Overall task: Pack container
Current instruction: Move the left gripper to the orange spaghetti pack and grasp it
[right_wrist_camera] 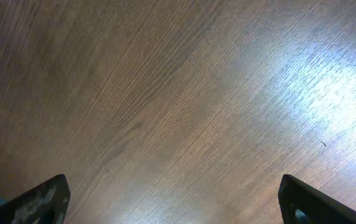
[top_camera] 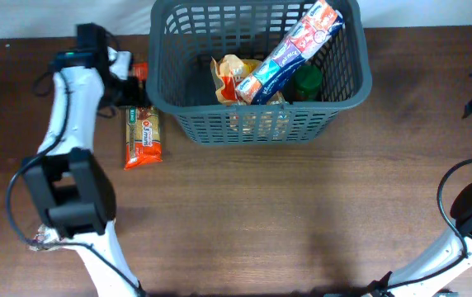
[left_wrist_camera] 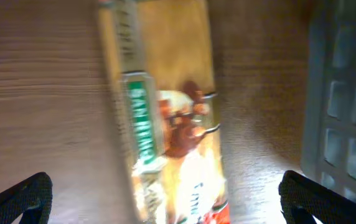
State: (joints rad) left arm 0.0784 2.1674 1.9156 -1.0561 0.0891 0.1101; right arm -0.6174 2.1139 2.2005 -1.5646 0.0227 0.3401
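My left pincer (left_wrist_camera: pixel 165 200) hangs spread wide and holds nothing. Its 2 fingertips (left_wrist_camera: pixel 17 198) show in the lower corners of the wrist view, 1 on each side of an orange-and-tan snack packet (left_wrist_camera: pixel 165 124) lying flat on the desk (left_wrist_camera: pixel 35 93). The packet is blurred here, so I cannot read its label.

The packet's long axis runs up the middle of the wrist view, so my fingers straddle its narrow width, which suits a pinch across it. From overhead I judge the pincer to be over the packet's middle, not its far end.

Just to my right is the container (top_camera: pixel 345 91), whose lattice wall fills the right edge of the wrist view. A strip of bare desk separates it from the packet, and the packet's length runs roughly parallel to that near wall. The container sits at the far middle of the desk and already holds a long blue, red and white packet (top_camera: pixel 290 49) leaning across it, a yellow bag (top_camera: pixel 229 73) and something green (top_camera: pixel 307 82).

My right pincer (right_wrist_camera: pixel 175 200) is also spread and empty over bare desk, well apart from the container. The left arm is clearly nearer, so I judge this pick to be its job: drop, close on the packet, then lift it right over the rim.
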